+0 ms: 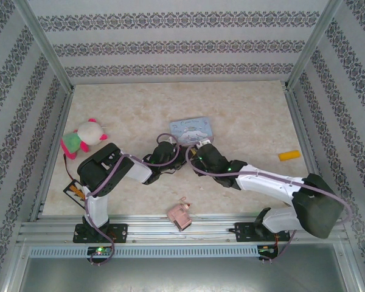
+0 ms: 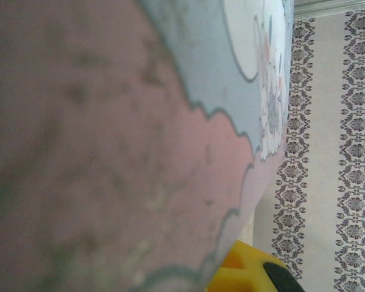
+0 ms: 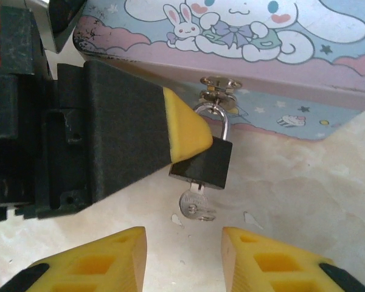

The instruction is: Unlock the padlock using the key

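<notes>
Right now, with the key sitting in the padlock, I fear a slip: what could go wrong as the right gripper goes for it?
1. The key is small and seems close to the table; the open right gripper may scrape the table or miss it.
2. I see one fingertip of the left gripper against the padlock; if that brace is weak, the padlock may swing instead of unlocking.
3. A tug could drag the tin.

No text, brand or number can be read. The blue tin (image 3: 304,91) is printed with cartoon figures; marks on the key (image 3: 194,205) cannot be made out.
</notes>
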